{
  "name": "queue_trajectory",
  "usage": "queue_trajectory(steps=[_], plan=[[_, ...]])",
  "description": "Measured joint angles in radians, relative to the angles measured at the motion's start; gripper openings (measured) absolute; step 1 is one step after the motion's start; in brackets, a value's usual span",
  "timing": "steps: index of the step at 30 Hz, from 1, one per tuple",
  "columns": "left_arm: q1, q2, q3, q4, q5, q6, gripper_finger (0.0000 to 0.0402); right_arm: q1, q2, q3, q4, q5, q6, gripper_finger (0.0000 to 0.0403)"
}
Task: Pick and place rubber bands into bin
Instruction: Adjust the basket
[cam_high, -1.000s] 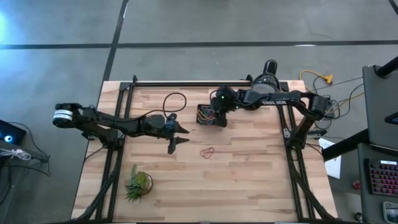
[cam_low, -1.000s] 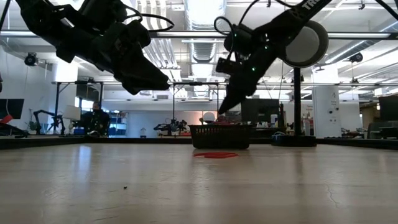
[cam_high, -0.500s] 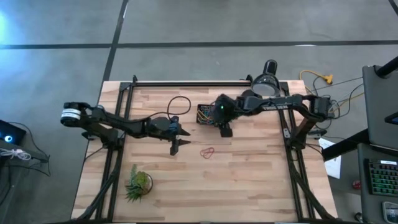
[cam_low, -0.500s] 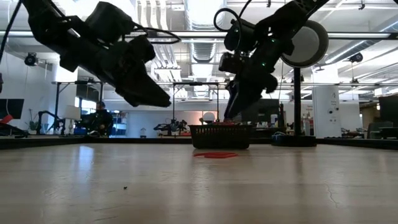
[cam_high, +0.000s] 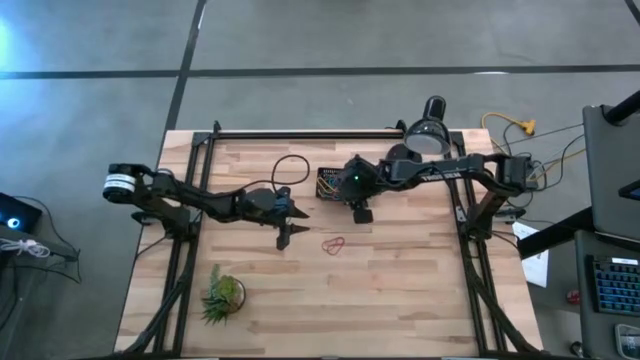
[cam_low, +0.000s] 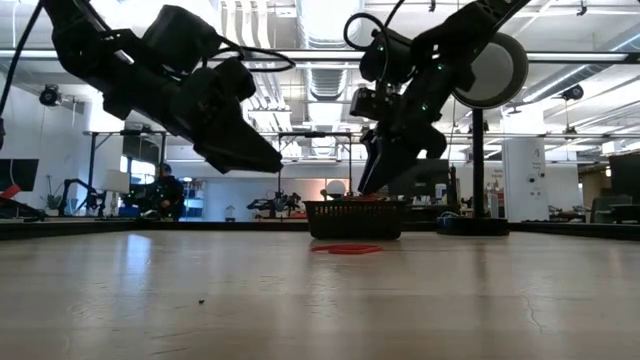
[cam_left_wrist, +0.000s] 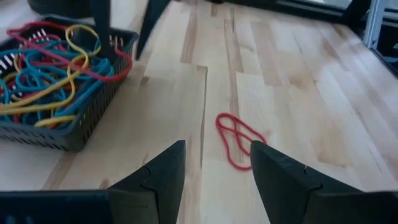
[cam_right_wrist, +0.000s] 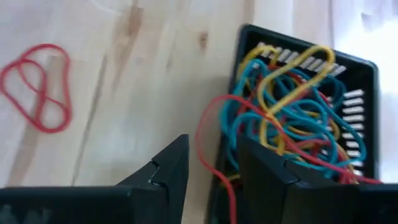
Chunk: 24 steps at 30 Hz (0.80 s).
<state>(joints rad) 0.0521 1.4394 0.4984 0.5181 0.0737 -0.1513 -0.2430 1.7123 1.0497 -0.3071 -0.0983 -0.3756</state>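
Note:
The bin (cam_high: 328, 183) is a black slotted tray at the table's middle back, holding several rubber bands (cam_left_wrist: 43, 68) in blue, yellow and red. One red rubber band (cam_high: 334, 243) lies flat on the wood nearer the front. My left gripper (cam_high: 293, 226) hangs open just left of it, above the table, and the band (cam_left_wrist: 238, 140) shows ahead of its fingers. My right gripper (cam_high: 360, 210) is open over the bin's near right corner, pointing steeply down. A red strand (cam_right_wrist: 202, 140) draped over the bin's wall (cam_right_wrist: 231, 155) runs between its fingers.
A black desk lamp (cam_high: 428, 125) stands at the table's far edge, right of the bin. A loop of black cable (cam_high: 283, 165) hangs from my left arm, above the table. A spiky green plant (cam_high: 222, 296) sits near the front left. Bare wood stretches along the front and right.
My right gripper has swung from above the bin's middle toward its near right corner, rolling as it went. My left gripper has sunk a little and edged toward the red band on the table. Neither the bands nor the bin have moved.

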Motion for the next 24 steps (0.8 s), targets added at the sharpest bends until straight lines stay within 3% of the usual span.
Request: queue_trajectory(steps=[7,14,18,24], plan=[[0.000,-0.002,0.000,-0.003,0.001,0.001,0.0165,0.008,0.000,-0.051,0.050,0.004,-0.002,0.0127],[0.000,-0.002,0.000,-0.003,0.002,0.001,0.0165,0.017,0.000,-0.063,0.060,0.131,0.000,0.0116],[0.000,-0.002,0.000,-0.003,0.002,0.001,0.0165,0.017,0.000,-0.063,0.060,0.148,-0.003,0.0091],[0.000,-0.002,0.000,-0.003,0.002,0.001,0.0165,0.017,0.000,-0.063,0.060,0.150,-0.022,0.0021]])
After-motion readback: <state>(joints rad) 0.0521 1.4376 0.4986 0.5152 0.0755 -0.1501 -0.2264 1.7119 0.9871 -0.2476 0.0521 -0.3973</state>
